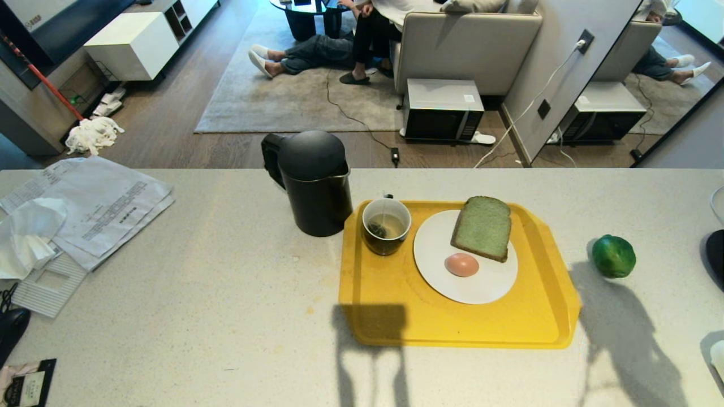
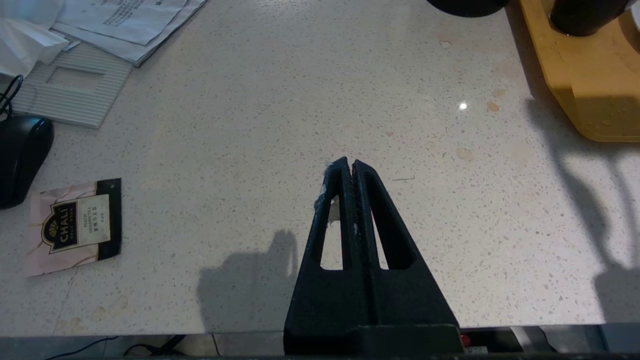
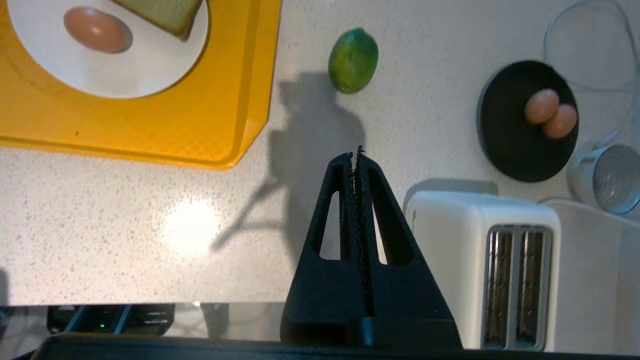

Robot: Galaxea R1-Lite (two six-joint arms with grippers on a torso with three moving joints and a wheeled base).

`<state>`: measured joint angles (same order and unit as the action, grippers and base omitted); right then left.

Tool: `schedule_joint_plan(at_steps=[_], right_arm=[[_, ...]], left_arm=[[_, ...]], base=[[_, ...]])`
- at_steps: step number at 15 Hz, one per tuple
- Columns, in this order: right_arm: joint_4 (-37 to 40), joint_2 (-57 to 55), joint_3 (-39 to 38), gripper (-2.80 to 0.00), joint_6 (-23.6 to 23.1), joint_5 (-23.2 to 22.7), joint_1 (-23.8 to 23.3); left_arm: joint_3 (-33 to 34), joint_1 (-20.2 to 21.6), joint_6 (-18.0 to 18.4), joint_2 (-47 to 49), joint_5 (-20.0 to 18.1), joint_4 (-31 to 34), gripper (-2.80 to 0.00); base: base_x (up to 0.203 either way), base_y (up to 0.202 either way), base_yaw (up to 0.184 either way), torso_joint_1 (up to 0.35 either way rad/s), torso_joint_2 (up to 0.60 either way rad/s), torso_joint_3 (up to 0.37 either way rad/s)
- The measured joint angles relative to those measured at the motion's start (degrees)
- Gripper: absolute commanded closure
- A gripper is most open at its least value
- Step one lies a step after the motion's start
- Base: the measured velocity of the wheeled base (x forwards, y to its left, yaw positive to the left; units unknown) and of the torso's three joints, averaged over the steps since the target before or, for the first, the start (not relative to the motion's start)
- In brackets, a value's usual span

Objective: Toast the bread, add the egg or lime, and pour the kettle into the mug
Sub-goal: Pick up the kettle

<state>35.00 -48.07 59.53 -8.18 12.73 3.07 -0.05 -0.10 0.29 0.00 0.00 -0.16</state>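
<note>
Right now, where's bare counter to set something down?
Widest bare patch: between the papers and yellow tray, in front of the kettle. Smaller gap between tray and lime. Crowded: the tray's plate and mug.

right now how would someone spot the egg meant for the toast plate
Find the yellow tray on the counter, then the white plate on it. The egg lies there beside the green bread, alone, unlike the pair on the black dish.

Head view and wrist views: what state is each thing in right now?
Bread: on plate, leaning.
Egg: on plate.
Mug: upright on tray, tea bag inside.
Kettle: upright, lid shut.
Lime: on counter.
Toaster: slots empty.
Left gripper: shut, empty.
Right gripper: shut, empty.
</note>
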Motion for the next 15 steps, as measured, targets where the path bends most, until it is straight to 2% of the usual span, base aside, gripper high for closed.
schedule_joint_plan(at_steps=[2,5,8,11,15], right_arm=[[-2.7,6.3,-7.4,0.00,1.4,-1.2,-1.5],[-13.5,14.6,-19.7,0.00,5.5,-2.3,-2.7],[-22.1,23.8,-29.9,0.00,6.6,-6.7,-4.2],[-23.2,31.2,-37.5,0.00,5.9,-13.0,-4.7],[-17.9,37.9,-40.6,0.00,4.0,-14.2,-2.5]], left_arm=[[0.0,0.0,0.0,0.0,0.0,0.0,0.00],[0.0,0.0,0.0,0.0,0.0,0.0,0.00],[0.0,0.0,0.0,0.0,0.0,0.0,0.00],[0.0,0.0,0.0,0.0,0.0,0.0,0.00],[0.0,0.0,0.0,0.0,0.0,0.0,0.00]], base=[[0.000,0.000,0.000,0.000,0.00,0.000],[0.000,0.000,0.000,0.000,0.00,0.000],[0.000,0.000,0.000,0.000,0.00,0.000],[0.000,0.000,0.000,0.000,0.00,0.000],[0.000,0.000,0.000,0.000,0.00,0.000]])
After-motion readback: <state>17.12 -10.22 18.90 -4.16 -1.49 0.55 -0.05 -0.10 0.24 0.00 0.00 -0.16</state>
